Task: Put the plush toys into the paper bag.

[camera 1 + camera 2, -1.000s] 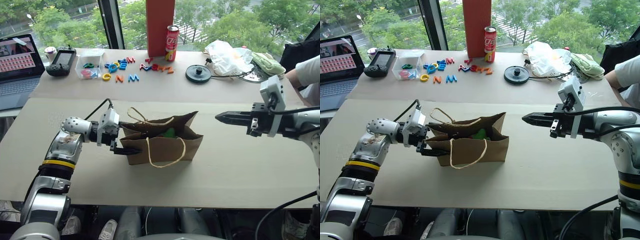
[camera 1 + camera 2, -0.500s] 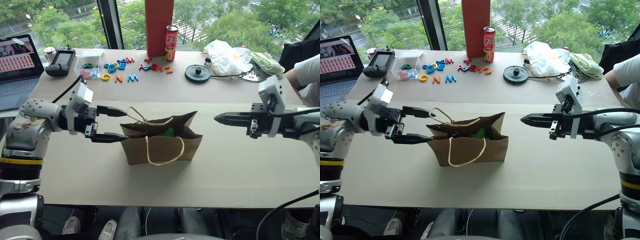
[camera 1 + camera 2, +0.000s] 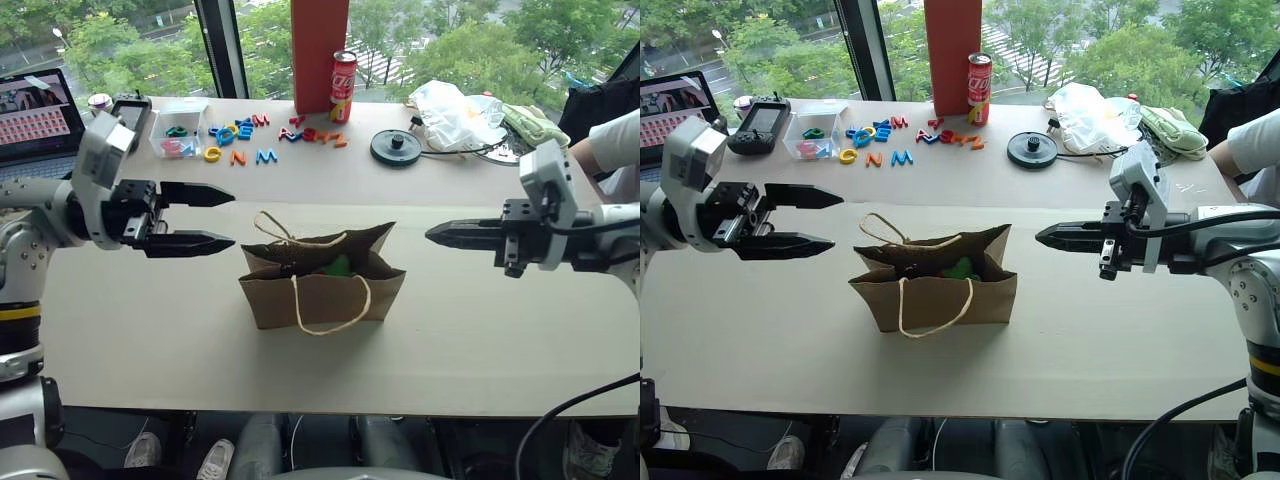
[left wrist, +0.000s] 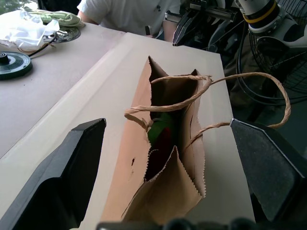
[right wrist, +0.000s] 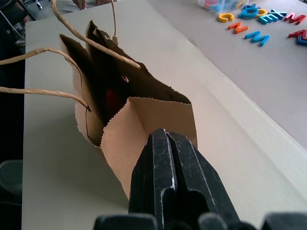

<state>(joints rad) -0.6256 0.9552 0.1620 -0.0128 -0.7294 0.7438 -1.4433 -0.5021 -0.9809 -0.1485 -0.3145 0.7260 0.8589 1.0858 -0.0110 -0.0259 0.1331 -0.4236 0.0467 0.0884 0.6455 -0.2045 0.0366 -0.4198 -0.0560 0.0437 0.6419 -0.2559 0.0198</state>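
Brown kraft paper bag (image 3: 322, 283) stands upright with its mouth open at the middle of the tan table (image 3: 480, 350), the green plush toy (image 4: 160, 128) and the red plush toy (image 4: 159, 149) lying inside it. To its left, apart from it, the left gripper (image 3: 223, 218) hangs above the table with fingers spread wide, tips aimed right. To the bag's right, also clear of it, the right gripper (image 3: 432, 236) points left with its fingers pressed together, empty.
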